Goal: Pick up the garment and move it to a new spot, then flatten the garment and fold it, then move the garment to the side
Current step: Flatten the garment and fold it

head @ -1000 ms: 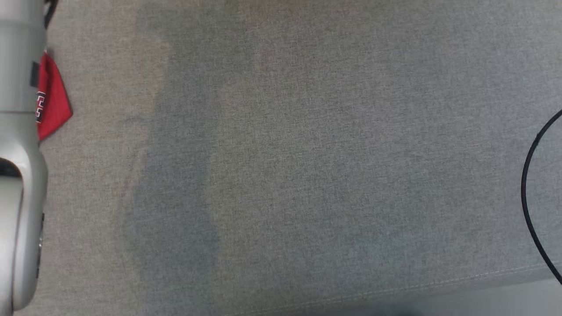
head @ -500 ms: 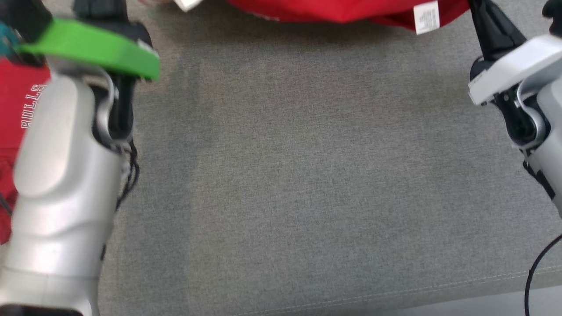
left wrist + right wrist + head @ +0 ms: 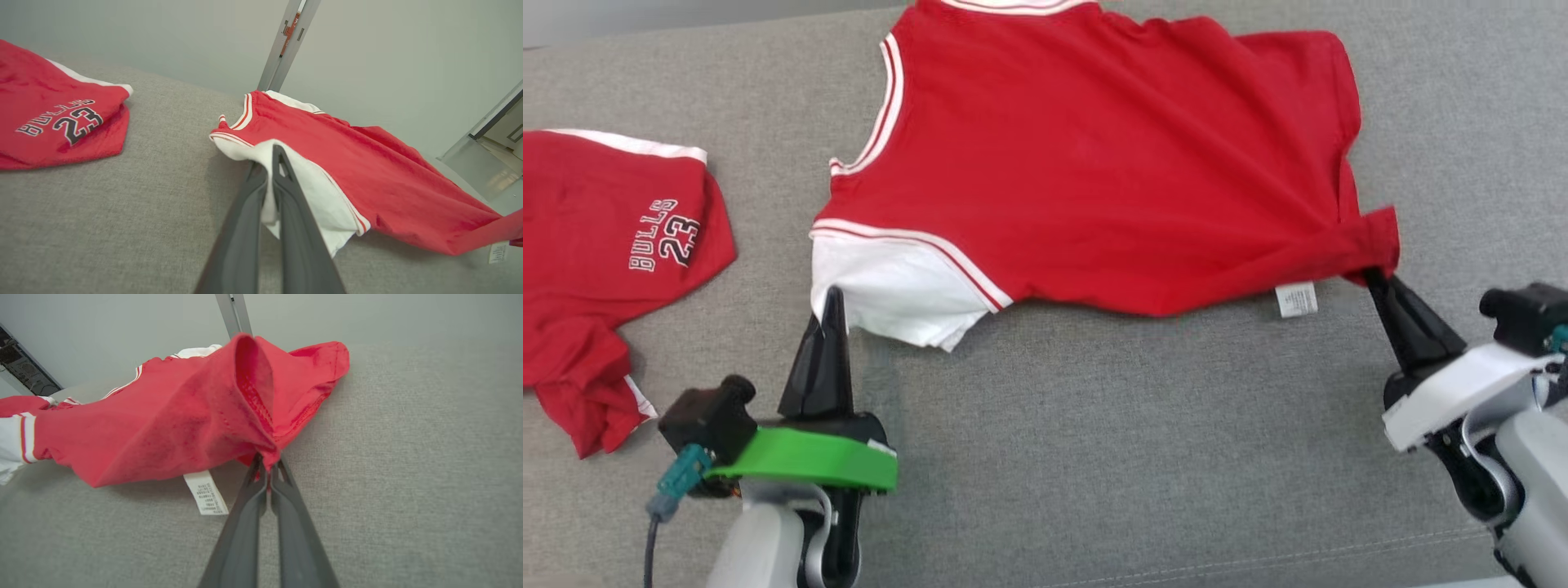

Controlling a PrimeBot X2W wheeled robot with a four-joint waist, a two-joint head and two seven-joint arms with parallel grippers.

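Note:
A red garment with white sleeves and trim lies spread across the grey cushioned surface, partly lifted along its near edge. My left gripper is shut on the garment's white lower-left corner; the left wrist view shows white cloth pinched in the left gripper. My right gripper is shut on the red hem corner at the garment's right end. In the right wrist view that corner bunches up from the right gripper, with the red garment stretching away to the left. A white label hangs from the near edge.
A second red garment printed BULLS 23 lies crumpled at the left, apart from the held one. A metal post and a pale wall stand behind the surface. The surface's front seam runs along the bottom.
The head camera has swung: a second ago it showed bare grey surface, now the spread garment and both grippers are in view. Both grippers stay shut.

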